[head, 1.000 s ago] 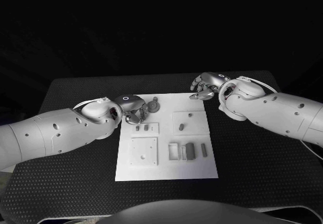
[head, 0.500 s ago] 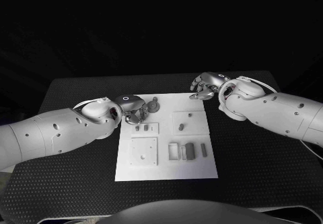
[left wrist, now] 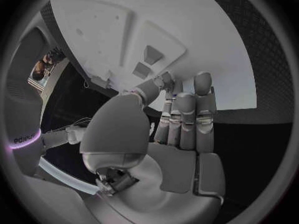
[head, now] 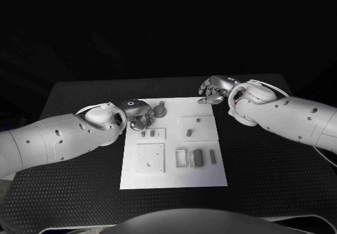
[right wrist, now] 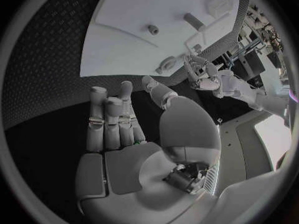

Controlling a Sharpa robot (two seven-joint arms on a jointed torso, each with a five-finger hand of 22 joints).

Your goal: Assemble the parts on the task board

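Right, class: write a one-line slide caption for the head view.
Two hands, left hand and right hand, poised at the white task board's far corners.

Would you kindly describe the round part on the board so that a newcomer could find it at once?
Start at the white board on the black table. Go to its far edge, just beside the left hand. The round part lies there: a dark disc, unlike the small upright pegs and the long bars nearer the robot.

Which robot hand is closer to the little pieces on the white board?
Probably the left hand: it sits over the task board's far left corner, beside the small parts. The right hand hovers at the board's far right edge, holding nothing.
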